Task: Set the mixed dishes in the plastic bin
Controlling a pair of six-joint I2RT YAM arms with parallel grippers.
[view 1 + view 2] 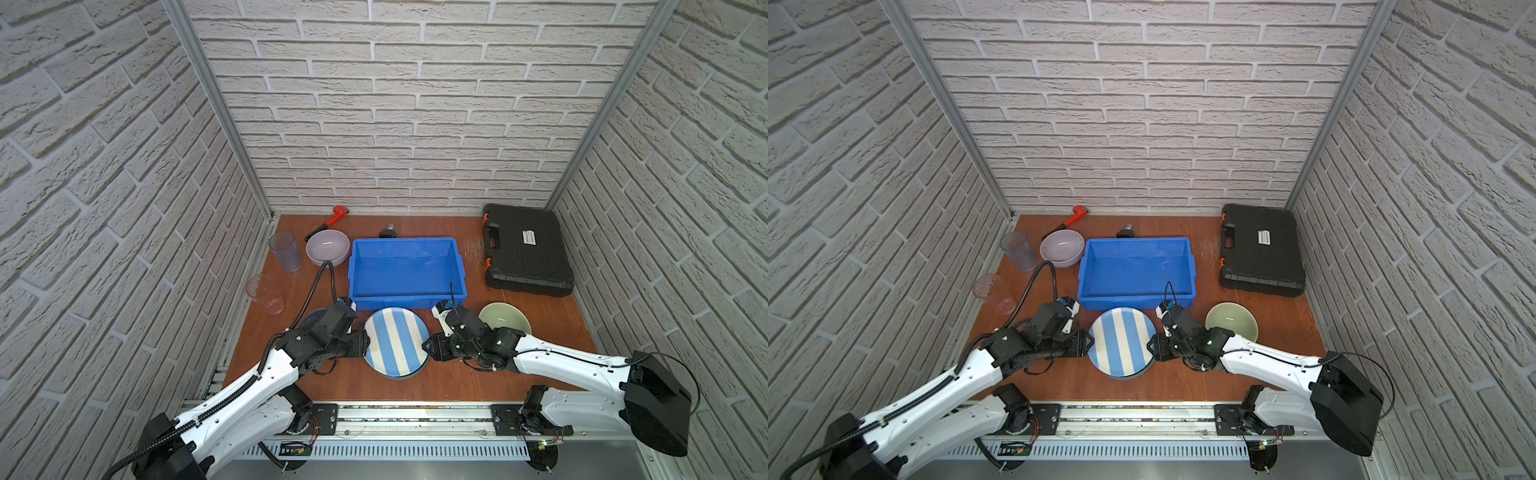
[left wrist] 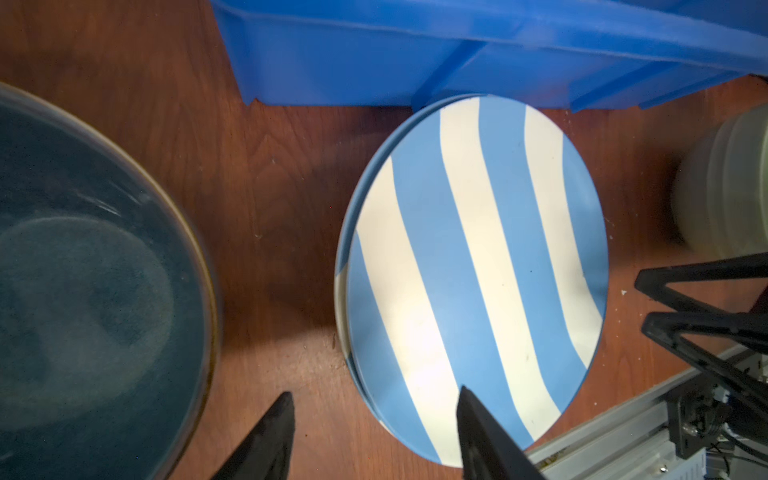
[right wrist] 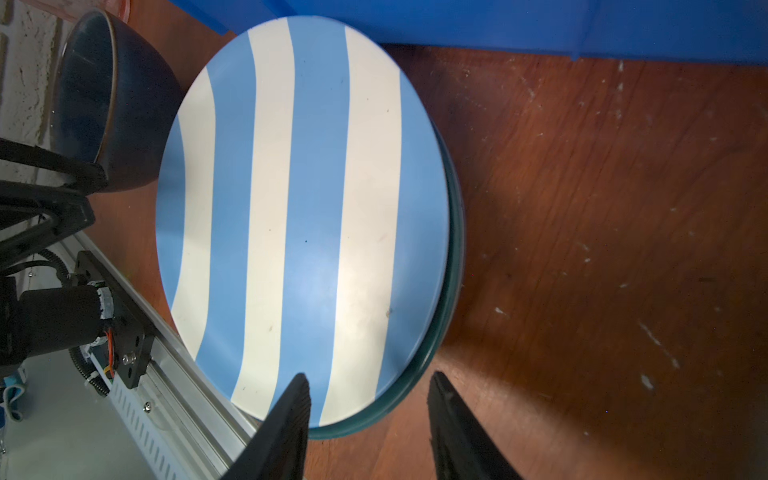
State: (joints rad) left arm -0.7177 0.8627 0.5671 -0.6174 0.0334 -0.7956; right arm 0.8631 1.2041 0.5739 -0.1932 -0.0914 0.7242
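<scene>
Left pincer (image 2: 375, 392), right pincer (image 3: 370, 375): half-open astride striped plate (image 1: 395, 340) rims

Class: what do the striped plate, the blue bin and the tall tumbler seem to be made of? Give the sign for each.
Striped plate: probably melamine or glazed ceramic; smooth, softly shiny printed face.
Bin: moulded plastic; uniform blue, ribbed outer wall, slight sheen.
Tumbler: tinted plastic or glass, hard to tell which; see-through with a greyish tint.

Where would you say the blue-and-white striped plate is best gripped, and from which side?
By its thin rim, from the side. The striped plate lies flat on a teal-rimmed plate, so its face offers nothing to pinch; probably one finger above the rim and one below. The left gripper and right gripper sit at opposite edges, open.
</scene>
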